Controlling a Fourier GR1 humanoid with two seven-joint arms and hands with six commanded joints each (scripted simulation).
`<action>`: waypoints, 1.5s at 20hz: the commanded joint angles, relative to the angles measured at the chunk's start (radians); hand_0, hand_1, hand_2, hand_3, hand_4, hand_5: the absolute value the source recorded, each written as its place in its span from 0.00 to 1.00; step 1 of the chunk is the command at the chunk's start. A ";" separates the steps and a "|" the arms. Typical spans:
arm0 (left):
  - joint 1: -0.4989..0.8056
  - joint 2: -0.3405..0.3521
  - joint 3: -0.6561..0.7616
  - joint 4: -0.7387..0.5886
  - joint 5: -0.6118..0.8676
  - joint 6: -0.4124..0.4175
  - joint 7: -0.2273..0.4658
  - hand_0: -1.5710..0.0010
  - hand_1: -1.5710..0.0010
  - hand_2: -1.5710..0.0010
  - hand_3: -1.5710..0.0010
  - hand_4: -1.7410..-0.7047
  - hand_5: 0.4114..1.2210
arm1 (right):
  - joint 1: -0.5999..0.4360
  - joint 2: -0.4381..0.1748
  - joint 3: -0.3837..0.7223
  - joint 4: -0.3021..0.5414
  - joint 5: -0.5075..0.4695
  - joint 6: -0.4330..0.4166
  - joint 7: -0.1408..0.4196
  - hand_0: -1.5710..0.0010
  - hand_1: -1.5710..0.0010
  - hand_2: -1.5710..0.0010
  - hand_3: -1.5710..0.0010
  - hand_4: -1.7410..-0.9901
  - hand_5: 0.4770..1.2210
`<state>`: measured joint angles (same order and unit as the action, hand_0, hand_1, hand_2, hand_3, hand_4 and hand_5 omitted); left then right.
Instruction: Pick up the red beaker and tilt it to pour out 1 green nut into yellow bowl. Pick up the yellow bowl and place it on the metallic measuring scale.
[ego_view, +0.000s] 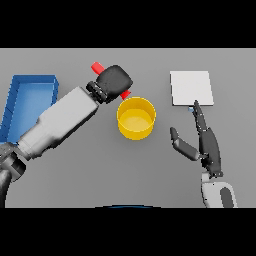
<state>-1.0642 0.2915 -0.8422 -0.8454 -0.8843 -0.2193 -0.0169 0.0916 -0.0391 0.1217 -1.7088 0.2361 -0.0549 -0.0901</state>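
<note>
My left hand (115, 79) is curled round the red beaker (97, 66), which lies tilted; only its two red ends show, the lower one (125, 95) just above the rim of the yellow bowl (136, 118). The bowl stands upright in the middle of the table; I see no nut in it. The metallic scale (191, 88) is a pale square plate at the back right. My right hand (206, 142) rests open in front of the scale, to the right of the bowl, fingers straight and pointing toward the scale's near edge, thumb spread toward the bowl.
A blue bin (24, 100) stands at the far left, partly behind my left forearm (60, 120). Grey table surface (125, 170) lies in front of the bowl.
</note>
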 joint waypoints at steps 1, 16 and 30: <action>-0.015 0.005 -0.026 0.004 -0.016 -0.020 0.000 0.00 0.00 0.00 0.00 0.04 1.00 | 0.014 0.003 0.005 0.000 0.002 0.001 -0.022 1.00 1.00 1.00 1.00 0.71 0.24; -0.228 -0.053 -0.409 0.125 -0.231 -0.033 -0.057 0.00 0.00 0.00 0.00 0.01 1.00 | 0.000 -0.003 0.003 -0.009 0.023 -0.015 -0.002 1.00 1.00 1.00 1.00 0.77 0.20; -0.478 -0.063 -0.557 0.236 -0.255 0.007 -0.117 0.00 0.00 0.00 0.00 0.02 1.00 | -0.004 -0.005 0.000 0.005 0.019 -0.013 -0.025 1.00 1.00 1.00 1.00 0.79 0.23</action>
<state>-1.5433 0.2293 -1.3989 -0.6090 -1.1367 -0.2134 -0.1310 0.0876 -0.0444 0.1212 -1.7041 0.2546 -0.0684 -0.1157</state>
